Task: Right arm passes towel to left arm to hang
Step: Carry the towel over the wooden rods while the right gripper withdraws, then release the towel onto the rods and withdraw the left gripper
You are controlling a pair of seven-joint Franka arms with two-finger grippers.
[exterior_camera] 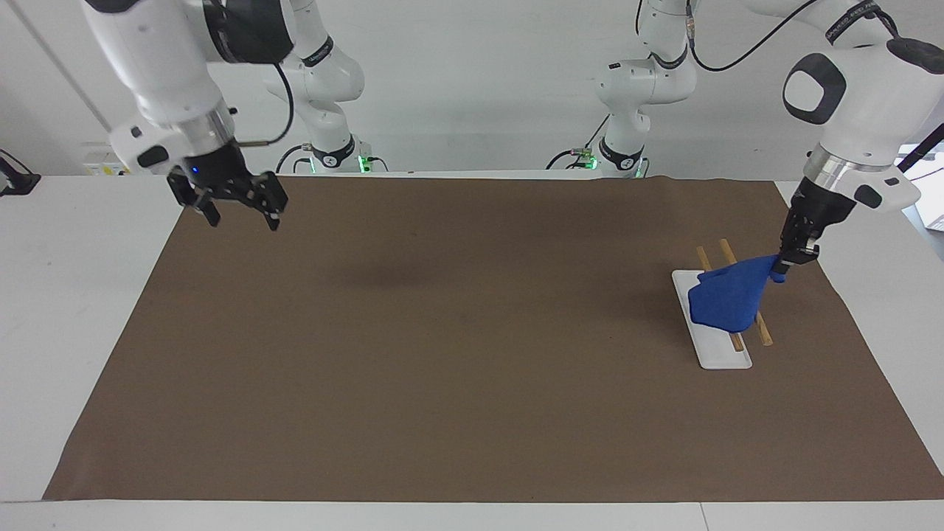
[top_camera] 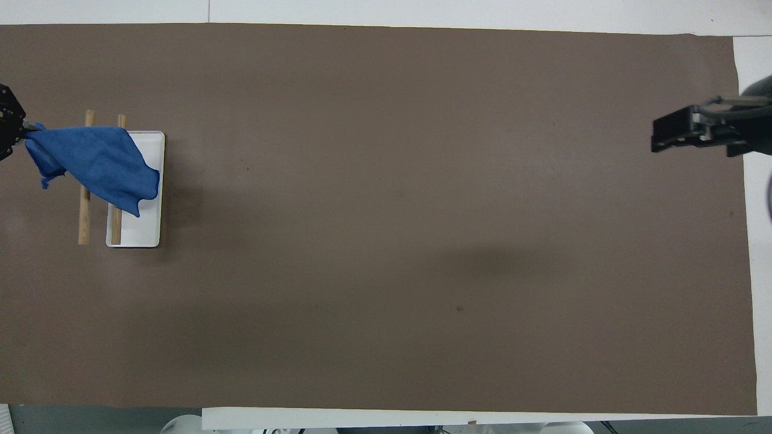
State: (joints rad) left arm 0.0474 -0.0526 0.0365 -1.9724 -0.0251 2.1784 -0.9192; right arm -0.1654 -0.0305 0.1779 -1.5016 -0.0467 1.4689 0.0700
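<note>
The left claw (exterior_camera: 788, 267) pinches one corner of the towel (exterior_camera: 726, 299), which drapes across the rack (exterior_camera: 719, 352), crossing its rods; the right claw (exterior_camera: 237, 209) hangs spread and empty.

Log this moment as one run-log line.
left gripper: shut on towel, over rack | right gripper: open, drawing away | hang: not yet done
</note>
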